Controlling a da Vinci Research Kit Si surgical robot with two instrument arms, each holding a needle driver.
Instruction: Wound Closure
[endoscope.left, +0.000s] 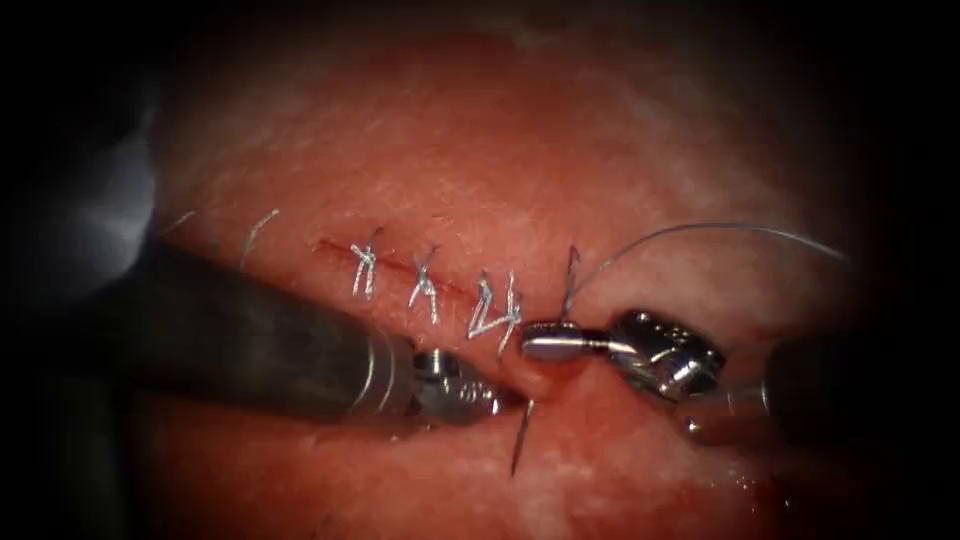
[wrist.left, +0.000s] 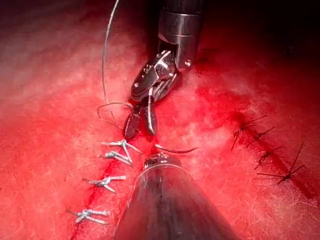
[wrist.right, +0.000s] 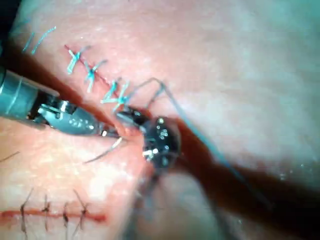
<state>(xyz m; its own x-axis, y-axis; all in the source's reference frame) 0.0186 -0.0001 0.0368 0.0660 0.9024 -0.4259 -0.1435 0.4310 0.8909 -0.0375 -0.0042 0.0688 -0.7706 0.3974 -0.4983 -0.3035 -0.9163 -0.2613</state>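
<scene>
Nearest, toward the tissue's near edge, one dark end of the needle stands clear on the left side of the cut. Its mid-curve seems buried in the tissue. A second dark sliver rises on the right side, w/ the thread arcing off from there toward the far right edge.

The left tool sits just beside the exposed end, tip almost touching where the needle leaves the tissue. Whether it grips anything I cannot tell.

Just beyond, the right tool lies across the cut, approx. over the buried part. Its jaws are parted a little (the left wrist view shows two separate blades), w/ nothing plainly between them.

Farther back, four finished stitches line the cut.

Risks, as I judge them:
- A pull off the needle's curve could tear the cut's edge.
- A loose hold could let the needle slide back in.
- The slack thread could snag on the right tool's wrist.
</scene>
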